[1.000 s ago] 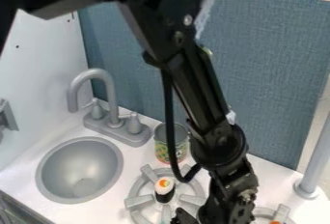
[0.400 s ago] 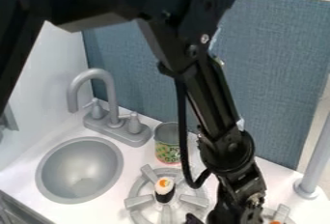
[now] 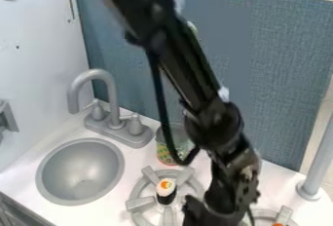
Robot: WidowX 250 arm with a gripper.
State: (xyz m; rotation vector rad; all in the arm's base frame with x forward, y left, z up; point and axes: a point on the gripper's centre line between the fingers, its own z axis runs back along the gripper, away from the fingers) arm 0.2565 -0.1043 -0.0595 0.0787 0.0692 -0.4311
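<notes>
"Black and jointed, my arm (image 3: 208,101) comes in from the top edge and slants down across the view, a dark cable (image 3: 159,93) looping along its left side. What have you got near the pincer (image 3: 207,215)?"

"A toy sushi piece (image 3: 166,188), white on top with an orange patch, dark around its lower part. It stands upright at the middle of the grey burner (image 3: 133,191), just left of the pincer."

"Are we gripping it?"

"No, I see it apart from the pincer. As for the pincer, low at the bottom edge, I can't tell from here whether it's open or closed, or whether there's something in it."

"And around that?"

"Behind the burner I've a tin can (image 3: 162,152) with a patterned label, partly hidden by the cable. To the left, a round grey sink (image 3: 81,171) is set into the white bench (image 3: 276,181), with a grey tap (image 3: 110,93) behind it."

"Over on my right?"

"A second burner (image 3: 265,214), cut by the bottom edge, with a bit of something orange (image 3: 278,224) at it. Further right, a grey post (image 3: 318,159) rises from the bench, and a blue textured panel (image 3: 280,74) stands behind."
</notes>
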